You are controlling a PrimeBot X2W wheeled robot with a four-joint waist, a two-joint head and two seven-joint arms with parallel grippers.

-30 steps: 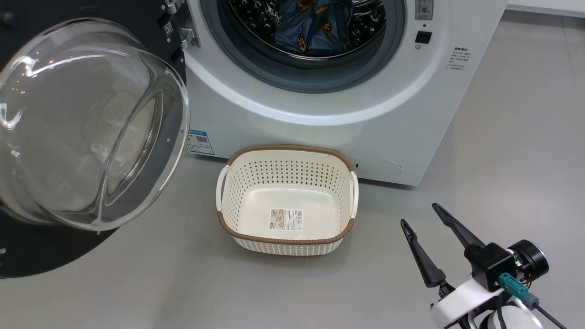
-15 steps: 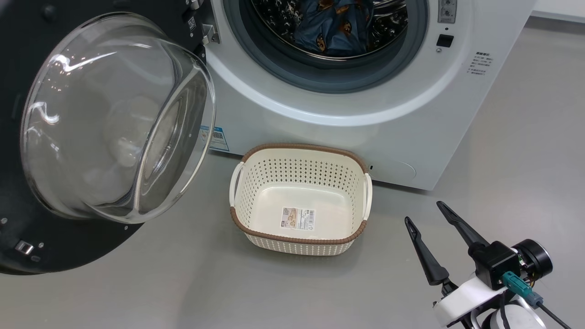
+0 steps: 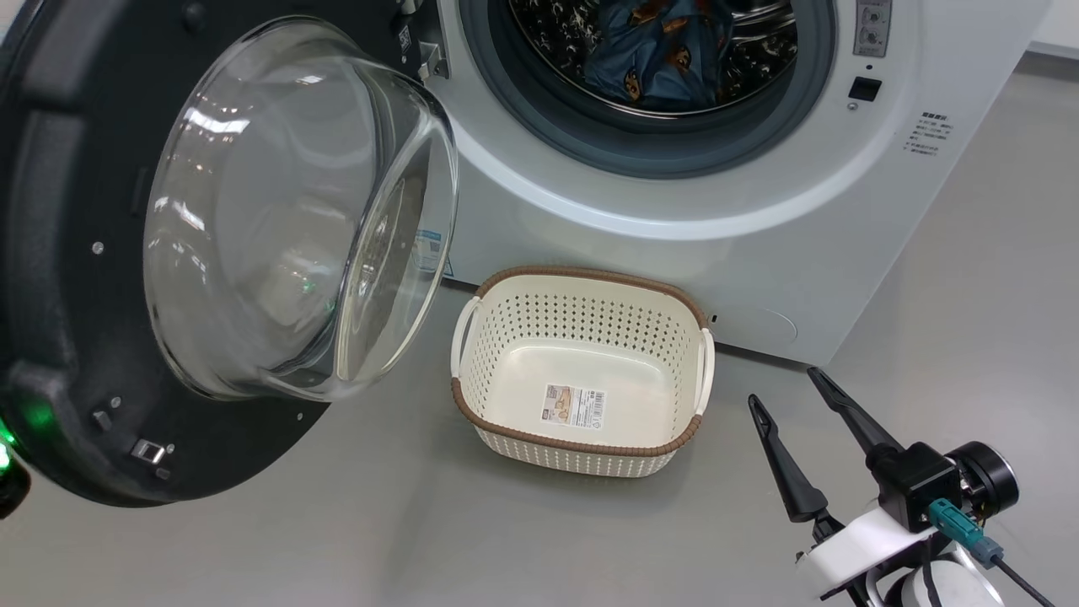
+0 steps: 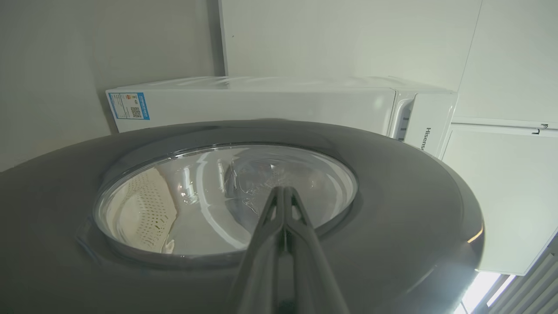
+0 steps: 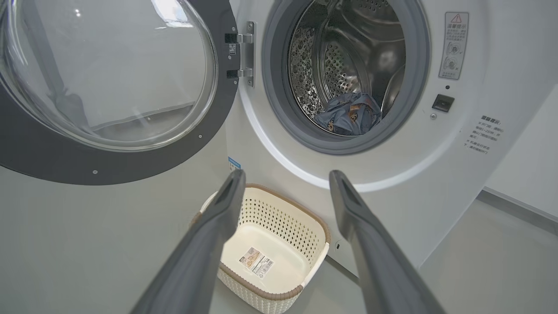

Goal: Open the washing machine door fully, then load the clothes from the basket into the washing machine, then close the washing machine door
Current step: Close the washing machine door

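- The washer (image 3: 674, 253) took up the upper right of the head view, its mouth unobstructed. We judged the step in hand to be closing up, and the push should run on until the latch catches.
- The door (image 3: 76, 337) stood open at the left of the frame, with its glass bowl turned toward the drum. We would press on the black rim far from the hinge rather than on the glass, and swing it steadily.
- The basket (image 3: 582, 274) sat empty on the floor at lower centre, just in front of the washer. The bowl seemed to pass above it, but we would watch that clearance.
- The clothes (image 3: 657, 51) lay inside the drum at the top of the frame, and nothing trailed over the gasket.
- The left gripper (image 4: 283, 189) was closed tight on nothing and aimed at the door's outer glass. We could not tell whether it touched.
- The right gripper (image 3: 784, 386), at lower right, was spread wide and empty, well apart from the door.
- Compared with a second before, washer and basket both sat farther right in the frame, so the camera had turned.
- The bowl looked narrower and closer to the washer front, which we read as the door having swung partway shut.
- The right gripper kept its place.
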